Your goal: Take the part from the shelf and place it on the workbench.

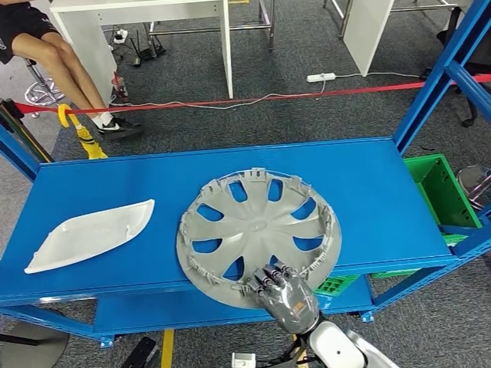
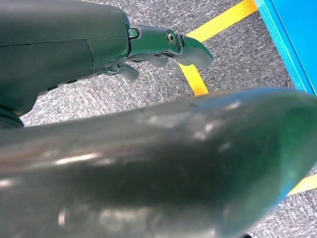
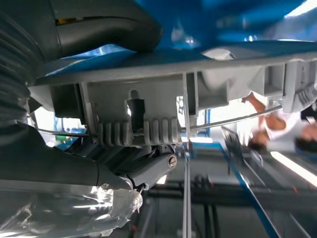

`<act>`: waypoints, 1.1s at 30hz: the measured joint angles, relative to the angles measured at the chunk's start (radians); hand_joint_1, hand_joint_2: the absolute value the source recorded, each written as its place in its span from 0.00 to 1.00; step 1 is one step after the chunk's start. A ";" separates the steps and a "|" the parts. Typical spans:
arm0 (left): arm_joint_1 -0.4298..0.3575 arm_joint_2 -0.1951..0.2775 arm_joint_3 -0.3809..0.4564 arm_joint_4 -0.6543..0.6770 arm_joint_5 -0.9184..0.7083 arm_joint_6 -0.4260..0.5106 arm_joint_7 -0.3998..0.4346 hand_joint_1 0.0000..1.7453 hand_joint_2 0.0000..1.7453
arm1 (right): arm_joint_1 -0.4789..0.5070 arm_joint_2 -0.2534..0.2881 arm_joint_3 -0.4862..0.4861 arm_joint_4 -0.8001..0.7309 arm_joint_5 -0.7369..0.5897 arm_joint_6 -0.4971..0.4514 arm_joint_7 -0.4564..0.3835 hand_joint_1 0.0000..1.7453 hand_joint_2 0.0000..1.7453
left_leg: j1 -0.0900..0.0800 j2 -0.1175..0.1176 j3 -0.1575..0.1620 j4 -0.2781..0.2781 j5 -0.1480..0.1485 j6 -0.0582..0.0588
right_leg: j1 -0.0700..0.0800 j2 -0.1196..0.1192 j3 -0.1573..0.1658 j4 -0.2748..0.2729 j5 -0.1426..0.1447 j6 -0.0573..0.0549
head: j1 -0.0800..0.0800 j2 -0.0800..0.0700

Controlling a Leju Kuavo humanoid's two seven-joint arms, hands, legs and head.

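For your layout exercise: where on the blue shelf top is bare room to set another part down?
Free: the shelf top right of the grey wheel cover, towards the green bin, and the back strip. Crowded: the front, where the white panel lies and the right hand grips the cover's rim.

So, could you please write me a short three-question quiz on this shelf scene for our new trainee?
1. True or false: the right hand grips the near rim of the grey wheel cover.
2. Which part lies to the wheel cover's left on the blue shelf: A) a green crate, B) a white curved panel, C) a yellow umbrella?
3. Fill in: the wheel cover's near edge ____ the shelf's front edge.

Key: 1 true; 2 B; 3 overhangs.
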 joint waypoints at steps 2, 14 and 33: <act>0.001 0.000 0.001 0.000 0.000 0.000 0.000 0.00 0.00 | 0.010 0.000 -0.003 -0.017 0.011 -0.005 0.003 1.00 1.00 | 0.000 0.000 0.000 0.000 0.000 0.000 | 0.000 0.000 0.000 0.000 0.000 0.000 | 0.000 0.000; 0.003 0.000 0.006 0.000 -0.001 0.000 -0.011 0.00 1.00 | 0.014 -0.011 -0.006 -0.056 0.022 -0.049 0.028 1.00 1.00 | 0.000 0.000 0.000 0.000 0.000 0.000 | 0.000 0.000 0.000 0.000 0.000 0.000 | 0.000 0.000; 0.008 0.000 0.026 0.000 -0.009 0.037 -0.033 0.00 1.00 | 0.134 -0.007 -0.233 -0.296 0.026 -0.120 -0.250 1.00 1.00 | 0.000 0.000 -0.001 0.000 0.000 0.000 | 0.000 0.000 -0.001 0.000 0.000 0.000 | 0.000 0.000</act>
